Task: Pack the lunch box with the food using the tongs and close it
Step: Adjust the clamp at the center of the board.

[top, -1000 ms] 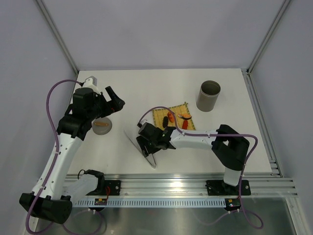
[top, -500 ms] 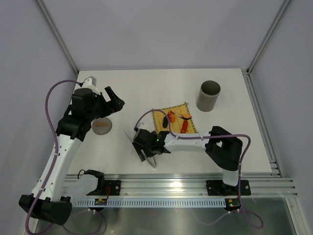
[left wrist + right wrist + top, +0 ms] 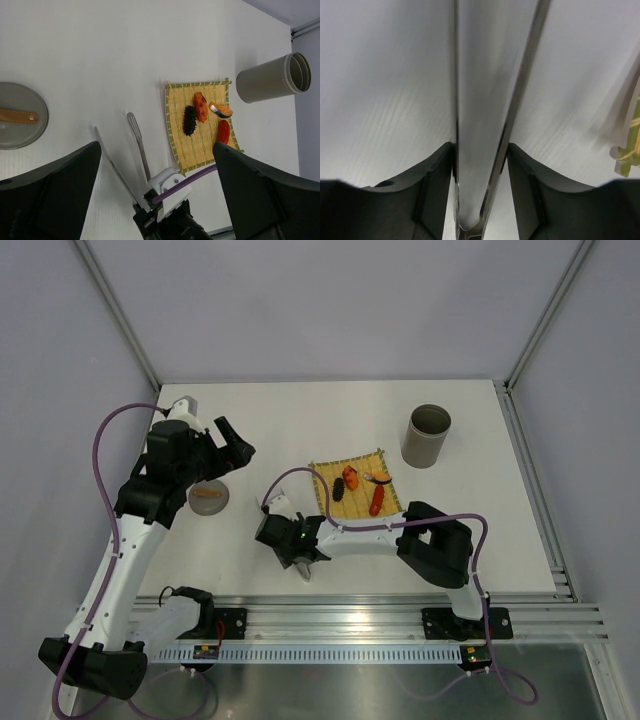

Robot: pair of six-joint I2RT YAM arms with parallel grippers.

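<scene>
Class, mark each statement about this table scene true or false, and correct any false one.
1. The lunch box stands upright with its top open. True: the lunch box is upright and has no cover on it.
2. The lid lies on the woven mat. False: the lid lies flat on the bare table, well to the left of the mat.
3. Four pieces of food lie on the mat. True: all four food pieces rest on it.
4. The left tool grips the tongs. False: the left tool is open and empty. The tongs sit between the fingers of the right tool, near their joined end.
</scene>
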